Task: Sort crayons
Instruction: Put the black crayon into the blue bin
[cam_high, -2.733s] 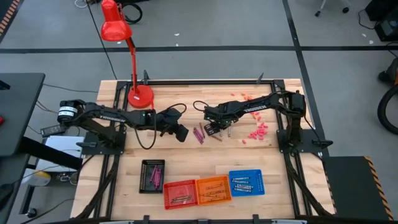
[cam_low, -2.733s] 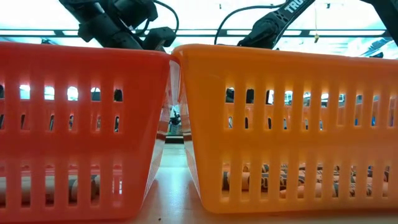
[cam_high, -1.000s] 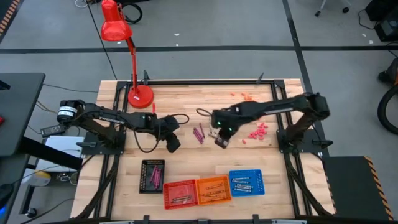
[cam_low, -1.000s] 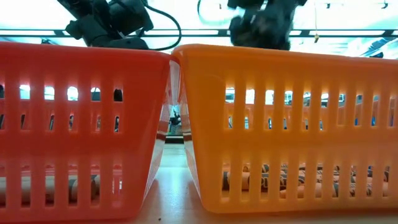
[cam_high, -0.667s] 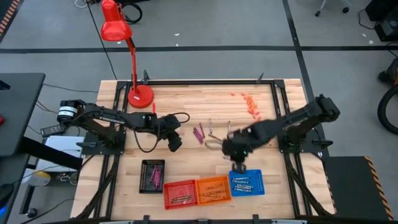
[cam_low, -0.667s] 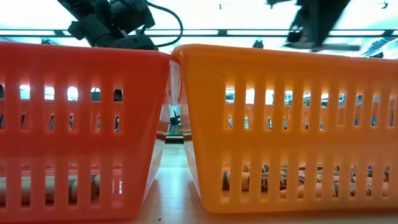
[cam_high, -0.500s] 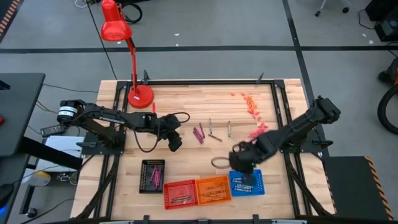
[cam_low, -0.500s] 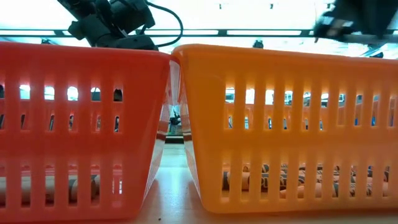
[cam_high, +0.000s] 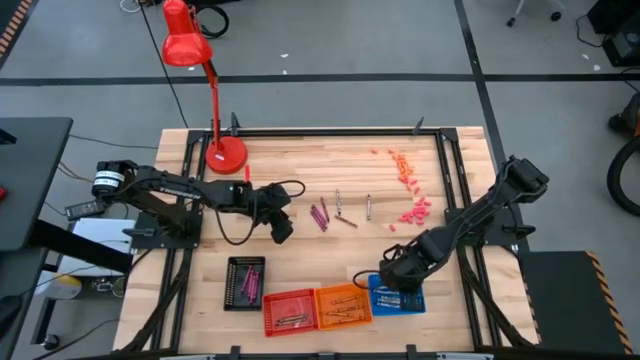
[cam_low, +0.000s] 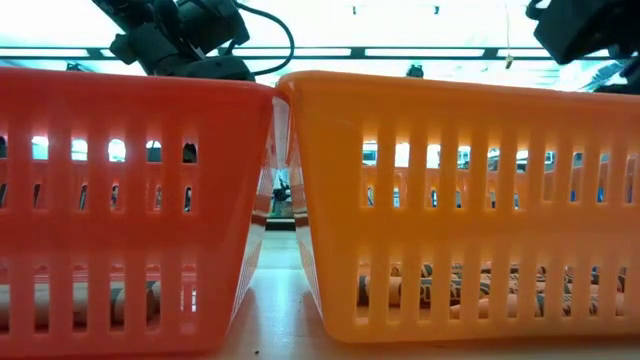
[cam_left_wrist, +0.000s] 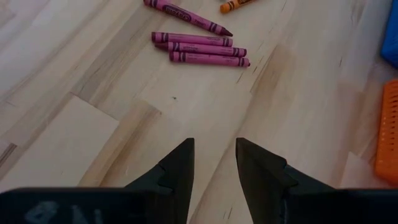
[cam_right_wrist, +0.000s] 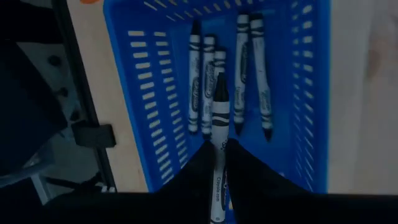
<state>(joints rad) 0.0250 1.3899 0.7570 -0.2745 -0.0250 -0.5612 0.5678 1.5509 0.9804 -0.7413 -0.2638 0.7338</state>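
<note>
From above, the right arm reached down and forward from its base at the table's right edge, its right gripper (cam_high: 400, 279) poised over the blue basket (cam_high: 410, 301) at the near edge. The left arm stretched across from the left side, and the left gripper (cam_high: 281, 228) hung over bare wood just left of a cluster of magenta crayons (cam_high: 320, 215). Three more crayons (cam_high: 338, 202) lay close by, and the orange basket (cam_high: 343, 305) and red basket (cam_high: 289, 311) sat beside the blue one.

At table level, the slatted walls of the red and orange baskets filled the scene, with dark arm parts above both rims.

Through the left wrist camera, the fingers (cam_left_wrist: 179, 168) stood slightly parted with nothing between them, and four magenta crayons lay ahead; their label print was too small to read.

Through the right wrist camera, the fingers were closed on a white crayon (cam_right_wrist: 218, 130) above five white crayons (cam_right_wrist: 239, 70) lying in the basket. Its wrapper read "Crayola".
</note>
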